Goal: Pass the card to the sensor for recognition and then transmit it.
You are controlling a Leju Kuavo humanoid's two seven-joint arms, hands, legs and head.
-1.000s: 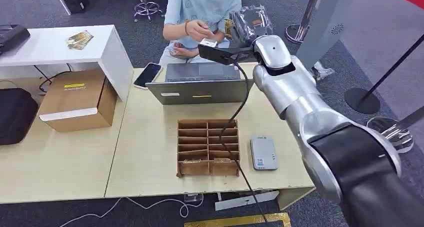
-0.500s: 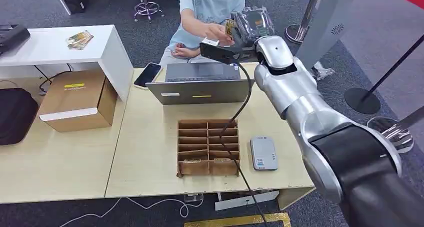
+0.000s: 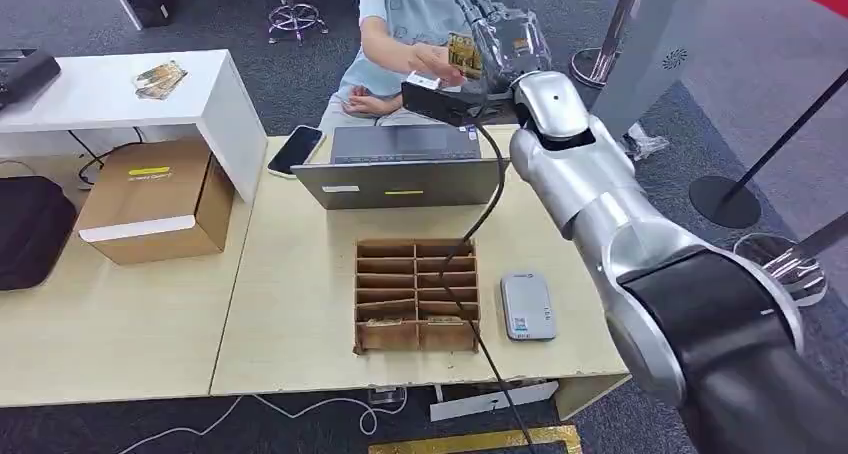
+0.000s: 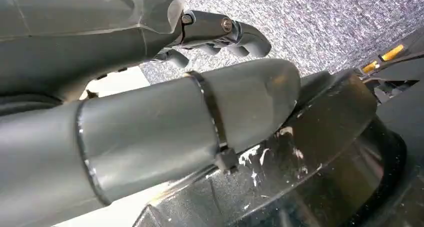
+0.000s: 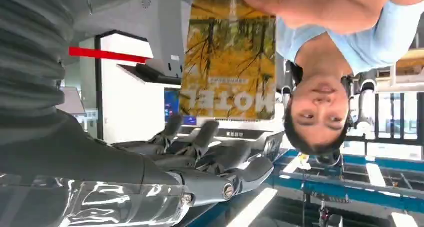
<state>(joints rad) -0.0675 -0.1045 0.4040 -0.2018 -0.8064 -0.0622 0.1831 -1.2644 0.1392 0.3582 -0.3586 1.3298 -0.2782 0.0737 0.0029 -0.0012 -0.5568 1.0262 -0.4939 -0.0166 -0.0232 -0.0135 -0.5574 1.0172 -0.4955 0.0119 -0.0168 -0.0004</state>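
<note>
On the far left of the head view we see a white side table (image 3: 205, 84) with a small packet (image 3: 159, 78) lying on it, and just beside it, lower down, a brown cardboard box (image 3: 150, 199) on the pale wooden table (image 3: 290, 314). Moving right, a dark phone (image 3: 296, 150) lies at the table's back edge next to a grey laptop (image 3: 400, 164). Nearer us stands a cardboard divider tray (image 3: 416, 294), and just to its right a small grey sensor (image 3: 527, 306) lies flat.

Beyond the laptop sits a person in a light blue shirt (image 3: 415, 14), whose hand (image 3: 436, 62) is on the yellow card (image 3: 461, 52). Our right hand (image 3: 500, 39) is raised there at the end of the silver right arm (image 3: 600, 204). From the right wrist view the card (image 5: 229, 54) stands just past the right hand's fingers (image 5: 200, 139), which lie stretched out and apart under it; the person's fingers (image 5: 300, 4) grip the card's far edge (whether our fingertips touch the card we cannot tell).

Our left hand (image 4: 215, 32) hangs over grey carpet (image 4: 325, 22), fingers open with nothing in them.
</note>
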